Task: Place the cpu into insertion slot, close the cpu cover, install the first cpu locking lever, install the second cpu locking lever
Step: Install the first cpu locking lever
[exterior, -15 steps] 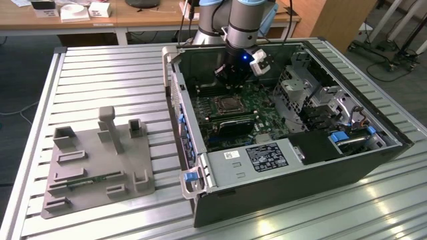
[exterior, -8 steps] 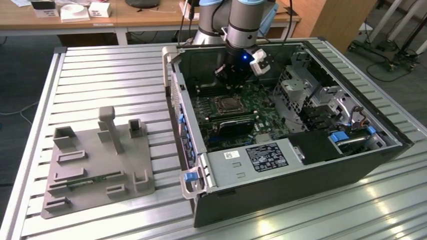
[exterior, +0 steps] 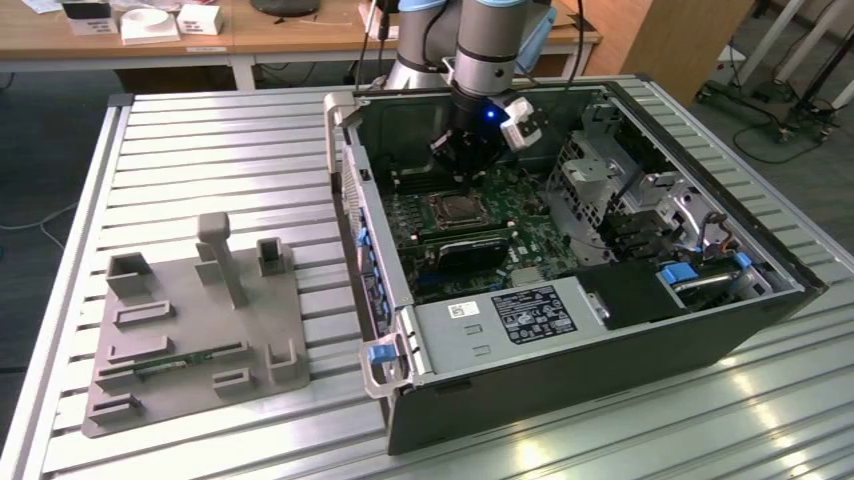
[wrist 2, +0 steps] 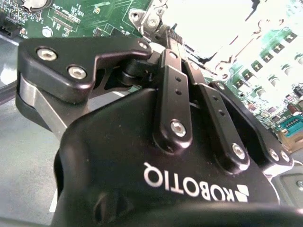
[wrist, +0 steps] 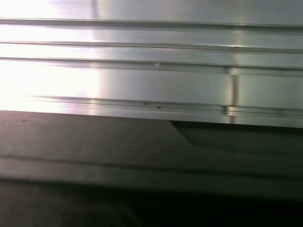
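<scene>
1. An open computer case [exterior: 574,300] lies on its side on a ribbed aluminium table [exterior: 214,150], toward the table's edge at the exterior view's right.
2. The arm [exterior: 487,45] reaches down into the case from the table's far edge. Its black gripper [exterior: 461,165] hangs just above the green motherboard [exterior: 514,215], close to the socket.
3. In the exterior view the cpu [exterior: 454,209] sits in the socket as a dull grey square, and the silvery cpu cover [exterior: 455,221] frames it, apparently lying flat; the view is too small to be sure of that.
4. In the second wrist view the gripper [wrist 2: 163,33] has its fingers [wrist 2: 171,80] drawn together, tips right at the washed-out bright metal of the socket. I cannot tell whether anything is pinched between them.
5. A grey box with a white label [exterior: 514,315] fills the near end of the case.
6. A grey fixture block [exterior: 187,330] with slots and posts stands well apart from the case, near the table's corner at the exterior view's left.
7. The first wrist view shows table ribs [wrist: 151,61] beyond a dark case edge [wrist: 142,156].
</scene>
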Motion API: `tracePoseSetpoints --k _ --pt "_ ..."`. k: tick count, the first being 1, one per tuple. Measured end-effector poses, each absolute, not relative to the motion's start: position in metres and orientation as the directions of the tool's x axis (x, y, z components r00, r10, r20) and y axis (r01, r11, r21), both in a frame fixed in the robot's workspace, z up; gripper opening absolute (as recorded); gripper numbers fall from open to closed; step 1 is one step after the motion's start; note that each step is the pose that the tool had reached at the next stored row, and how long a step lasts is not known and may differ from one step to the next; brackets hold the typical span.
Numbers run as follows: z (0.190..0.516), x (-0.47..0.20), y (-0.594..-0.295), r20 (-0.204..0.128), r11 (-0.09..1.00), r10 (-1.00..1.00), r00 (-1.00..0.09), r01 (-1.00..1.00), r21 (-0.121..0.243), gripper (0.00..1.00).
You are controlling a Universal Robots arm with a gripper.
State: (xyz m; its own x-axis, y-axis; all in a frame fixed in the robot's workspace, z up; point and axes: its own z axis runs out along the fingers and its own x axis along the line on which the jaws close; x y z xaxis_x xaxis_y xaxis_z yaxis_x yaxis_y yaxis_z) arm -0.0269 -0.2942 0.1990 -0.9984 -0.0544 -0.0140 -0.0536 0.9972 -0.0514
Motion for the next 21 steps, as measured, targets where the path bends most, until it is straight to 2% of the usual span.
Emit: tracePoseSetpoints --k 9,21 --pt "0.1957 -0.0270 -0.2922 -0.012 0.995 -0.055 -0.998 -0.054 -0.084 0.10" --pt "0.1951 -0.0272 -0.2907 -0.008 0.994 -0.055 -0.998 -0.054 -0.091 0.10"
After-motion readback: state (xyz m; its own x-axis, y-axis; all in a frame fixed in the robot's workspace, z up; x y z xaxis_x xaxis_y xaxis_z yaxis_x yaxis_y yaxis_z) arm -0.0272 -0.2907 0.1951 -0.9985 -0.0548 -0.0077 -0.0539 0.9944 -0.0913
